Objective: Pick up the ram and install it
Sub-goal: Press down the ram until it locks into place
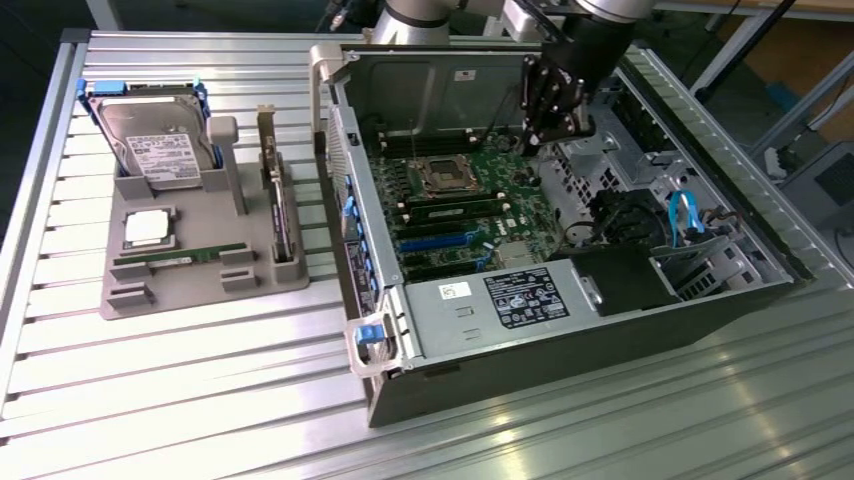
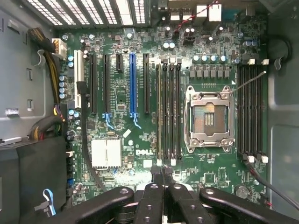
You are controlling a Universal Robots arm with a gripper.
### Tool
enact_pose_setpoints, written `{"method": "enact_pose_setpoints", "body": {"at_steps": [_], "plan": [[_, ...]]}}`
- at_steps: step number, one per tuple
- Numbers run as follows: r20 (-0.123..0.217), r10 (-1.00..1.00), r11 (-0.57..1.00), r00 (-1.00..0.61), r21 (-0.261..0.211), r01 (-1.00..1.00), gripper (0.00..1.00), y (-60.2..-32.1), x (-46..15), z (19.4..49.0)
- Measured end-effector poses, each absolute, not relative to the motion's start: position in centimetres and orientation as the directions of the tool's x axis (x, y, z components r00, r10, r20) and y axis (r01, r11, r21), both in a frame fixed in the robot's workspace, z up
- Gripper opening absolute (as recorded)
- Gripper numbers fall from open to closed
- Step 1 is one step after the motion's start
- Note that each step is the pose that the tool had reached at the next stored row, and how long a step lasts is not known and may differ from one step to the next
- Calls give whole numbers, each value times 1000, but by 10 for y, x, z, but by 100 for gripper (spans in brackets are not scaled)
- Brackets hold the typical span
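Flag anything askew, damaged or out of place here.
Nothing stands out. The ram lies straight in its slot on the tray, and the shut gripper hangs empty over the motherboard.

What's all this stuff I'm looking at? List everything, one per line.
ram: one, green, flat along tray's near edge
hard drive: one, silver, tray's far end
processor chip: one, silver, tray, between drive and ram
expansion card: one, green, upright on tray beside case
tray: one, grey, exterior view's left
computer case: one, black, open, exterior view's right
motherboard: one, green, inside case
processor socket: one, silver, empty, on motherboard
table: one, silvery, under everything
gripper: one, black, shut, above motherboard
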State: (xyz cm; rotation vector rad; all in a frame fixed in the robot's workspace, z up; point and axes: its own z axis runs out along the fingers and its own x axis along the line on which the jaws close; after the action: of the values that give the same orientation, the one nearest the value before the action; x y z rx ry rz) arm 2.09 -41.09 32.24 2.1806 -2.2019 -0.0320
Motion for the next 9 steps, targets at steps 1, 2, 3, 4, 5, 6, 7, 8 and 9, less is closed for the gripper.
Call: {"method": "enact_pose_setpoints", "body": {"at_steps": [1, 2, 3, 4, 5, 6, 7, 8, 9], "plan": [[16, -1000, 10, -9, 45, -999, 10, -411, 21, 320], [16, -1000, 10, -9, 45, -999, 10, -411, 21, 316], [16, -1000, 10, -9, 45, -999, 10, -411, 21, 313], [16, -1000, 10, -9, 45, -999, 10, -411, 21, 310], [16, -1000, 10, -9, 45, -999, 10, -411, 21, 308], [16, -1000, 10, -9, 45, -999, 10, -411, 21, 307], [16, -1000, 10, -9, 45, -999, 10, -411, 21, 305], [16, -1000, 10, -9, 45, -999, 10, -411, 21, 304], [16, -1000, 10, -9, 45, -999, 10, -411, 21, 302]]}}
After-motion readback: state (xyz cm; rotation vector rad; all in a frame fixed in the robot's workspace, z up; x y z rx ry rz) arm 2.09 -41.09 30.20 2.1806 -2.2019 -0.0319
